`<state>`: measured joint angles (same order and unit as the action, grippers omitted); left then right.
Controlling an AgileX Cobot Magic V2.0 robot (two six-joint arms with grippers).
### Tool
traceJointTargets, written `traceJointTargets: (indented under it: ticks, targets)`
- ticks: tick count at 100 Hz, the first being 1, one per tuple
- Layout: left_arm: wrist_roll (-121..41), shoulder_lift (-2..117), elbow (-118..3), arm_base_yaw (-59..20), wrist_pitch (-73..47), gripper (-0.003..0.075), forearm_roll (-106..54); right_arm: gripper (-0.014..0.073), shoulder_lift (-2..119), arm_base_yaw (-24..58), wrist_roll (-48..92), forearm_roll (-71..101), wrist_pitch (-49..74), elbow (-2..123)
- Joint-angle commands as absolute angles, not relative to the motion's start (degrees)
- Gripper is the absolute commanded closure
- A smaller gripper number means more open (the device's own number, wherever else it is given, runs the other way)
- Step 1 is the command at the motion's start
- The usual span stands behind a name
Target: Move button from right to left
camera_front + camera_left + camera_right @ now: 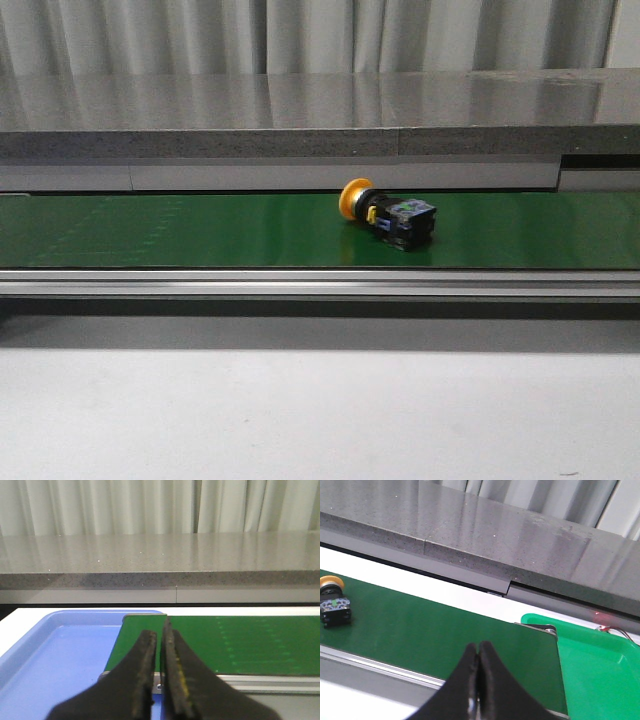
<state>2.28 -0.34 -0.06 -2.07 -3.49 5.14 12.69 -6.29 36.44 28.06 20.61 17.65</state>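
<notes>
The button (388, 213) lies on its side on the green conveyor belt (200, 230), yellow-orange cap pointing left, black body to the right. The right wrist view also catches the button (333, 603) at the far edge of the picture, well away from my right gripper (478, 647), which is shut with nothing in it above the belt's near rail. My left gripper (159, 630) is shut and empty too, hovering over the belt's left end; the button does not show in that view. Neither gripper appears in the front view.
A blue tray (55, 655) sits at the belt's left end and a green tray (590, 665) at its right end. A grey stone ledge (300, 120) runs behind the belt, an aluminium rail (300, 285) along its front, with white tabletop (300, 420) nearer.
</notes>
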Motion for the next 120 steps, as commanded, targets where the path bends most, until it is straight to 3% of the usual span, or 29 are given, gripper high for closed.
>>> traceJointTargets:
  ticks: [1,31,85,120]
  targets:
    - [2.77,-2.15,1.58,-2.57,2.15,0.0715,-0.37,0.0661,13.17,-6.19,36.96,28.98,16.85,19.25]
    - [2.77,5.35,-6.89,-2.57,0.0,0.0715,-5.19,0.0661,13.17,-6.19,36.96,28.98,16.85,19.25]
    - [2.36,46.64,-43.56,-2.57,-32.42,0.0715,-4.8,0.0661,13.17,-6.19,36.96,28.98,16.85,19.25]
    - [0.33,62.73,-54.54,-2.57,-38.27,0.0715,-4.67,0.0661,13.17,-6.19,36.96,28.98,16.85,19.25]
